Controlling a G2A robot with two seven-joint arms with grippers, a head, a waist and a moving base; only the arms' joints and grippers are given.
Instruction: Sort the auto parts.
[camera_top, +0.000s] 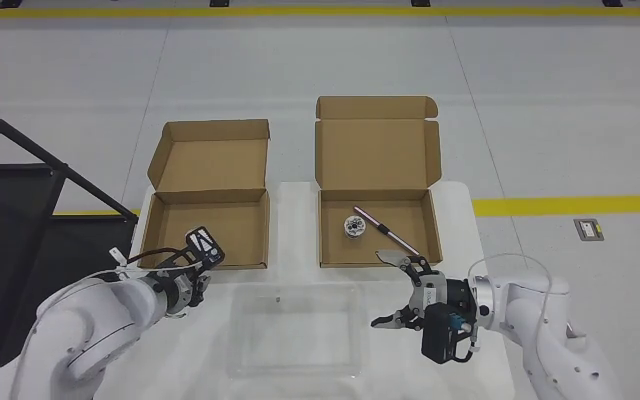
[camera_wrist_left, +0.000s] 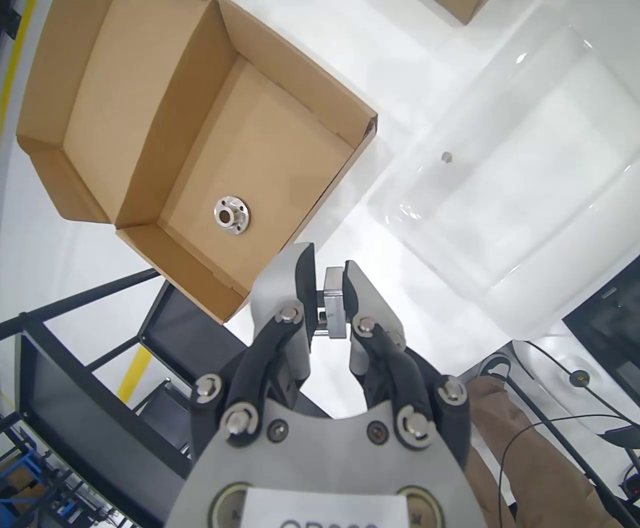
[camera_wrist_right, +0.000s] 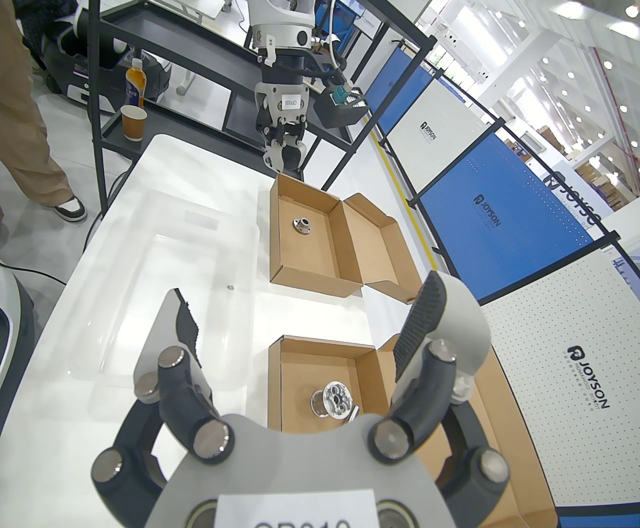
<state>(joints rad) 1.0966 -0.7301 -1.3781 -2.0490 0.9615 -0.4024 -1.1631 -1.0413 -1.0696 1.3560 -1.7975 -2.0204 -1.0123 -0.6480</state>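
My left gripper (camera_wrist_left: 330, 280) is shut on a small grey metal block (camera_wrist_left: 334, 302), held just off the near corner of the left cardboard box (camera_top: 210, 215). A round metal flange (camera_wrist_left: 231, 214) lies in that box. The right cardboard box (camera_top: 378, 228) holds a round holed part (camera_top: 354, 225) and a thin metal rod (camera_top: 385, 230). My right gripper (camera_top: 388, 290) stands open with nothing in it, over the table between the right box and the clear tray (camera_top: 295, 328). A tiny screw (camera_top: 277, 296) lies in the tray. From the right wrist view, the left gripper (camera_wrist_right: 282, 159) hangs at the far box (camera_wrist_right: 310, 235).
Both boxes have their lids folded back toward the far side. A black metal rack (camera_wrist_right: 165, 60) with a paper cup (camera_wrist_right: 134, 122) and a bottle stands beyond the table's left end. A person's shoe and trouser leg (camera_wrist_right: 30, 125) are beside it.
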